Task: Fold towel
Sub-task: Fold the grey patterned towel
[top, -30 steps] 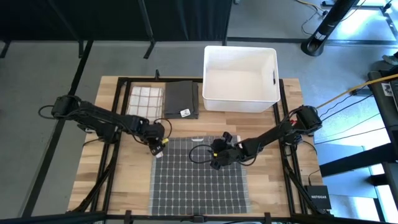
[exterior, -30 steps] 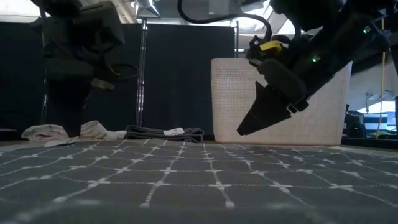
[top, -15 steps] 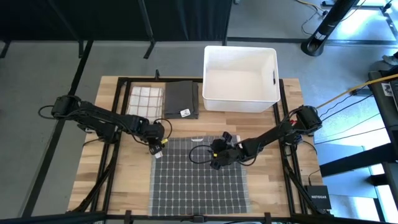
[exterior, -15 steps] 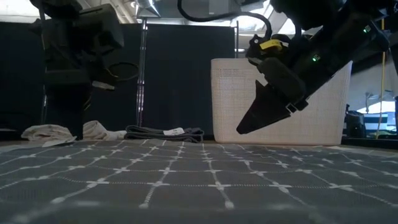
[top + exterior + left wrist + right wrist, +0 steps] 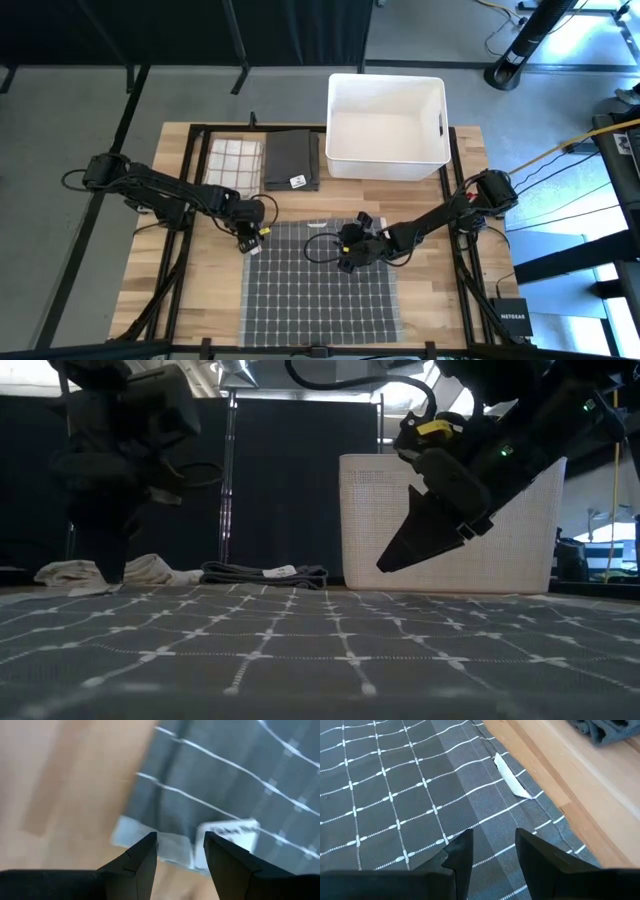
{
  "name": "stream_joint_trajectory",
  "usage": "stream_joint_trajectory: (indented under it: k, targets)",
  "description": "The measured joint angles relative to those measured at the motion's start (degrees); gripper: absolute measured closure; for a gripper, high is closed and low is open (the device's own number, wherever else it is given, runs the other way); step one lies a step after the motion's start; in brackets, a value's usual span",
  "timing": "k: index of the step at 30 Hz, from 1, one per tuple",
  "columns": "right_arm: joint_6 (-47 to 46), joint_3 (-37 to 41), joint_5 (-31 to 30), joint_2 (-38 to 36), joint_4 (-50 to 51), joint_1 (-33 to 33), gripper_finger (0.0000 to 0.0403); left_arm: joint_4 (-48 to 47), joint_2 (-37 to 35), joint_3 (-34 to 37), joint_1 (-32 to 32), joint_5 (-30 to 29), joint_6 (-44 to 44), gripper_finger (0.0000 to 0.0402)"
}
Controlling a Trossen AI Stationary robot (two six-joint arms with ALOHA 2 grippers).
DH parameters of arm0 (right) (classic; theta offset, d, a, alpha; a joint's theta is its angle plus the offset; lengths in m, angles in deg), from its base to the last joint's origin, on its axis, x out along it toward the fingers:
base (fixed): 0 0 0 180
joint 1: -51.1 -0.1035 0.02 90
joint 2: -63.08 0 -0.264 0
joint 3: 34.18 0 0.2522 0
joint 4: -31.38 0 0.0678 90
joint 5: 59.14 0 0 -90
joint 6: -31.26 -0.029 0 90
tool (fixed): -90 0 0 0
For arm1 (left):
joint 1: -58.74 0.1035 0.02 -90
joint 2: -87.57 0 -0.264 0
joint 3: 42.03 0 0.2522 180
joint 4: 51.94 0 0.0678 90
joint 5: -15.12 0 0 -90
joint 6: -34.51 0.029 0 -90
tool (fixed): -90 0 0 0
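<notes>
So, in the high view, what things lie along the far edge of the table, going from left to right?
White checked cloth → dark folded cloth with a label → white plastic bin.

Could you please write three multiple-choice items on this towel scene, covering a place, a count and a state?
1. Where is the white bin?
A. at the table's far edge
B. on the grid towel
C. on the floor

2. How many folded cloths lie beside the bin?
A. none
B. two
C. five

3. How does the grey grid towel lie?
A. rolled up
B. inside the bin
C. spread flat

Key: 1 A, it stands beyond the towel; 2 B, a checked cloth and a dark cloth; 3 C, the whole grid shows from above.
</notes>
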State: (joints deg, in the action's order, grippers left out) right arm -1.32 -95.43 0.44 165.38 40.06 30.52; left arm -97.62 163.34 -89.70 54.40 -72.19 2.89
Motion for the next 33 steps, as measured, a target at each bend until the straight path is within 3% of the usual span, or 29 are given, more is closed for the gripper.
stream_joint_trajectory:
  k: [10,18,33]
  targets:
    - [0.0,0.0,0.0,0.0,0.0,0.0,0.0254,4.7,-1.5,0.0,0.0,3.7,4.5,0.0247]
    - [0.0,0.0,0.0,0.0,0.0,0.0,0.0254,7.3,-3.0,0.2,0.0,7.5,2.9,0.0247]
    - [-0.1,0.0,0.0,0.0,0.0,0.0,0.0254,3.9,-2.2,0.2,2.3,-0.8,6.1,0.0247]
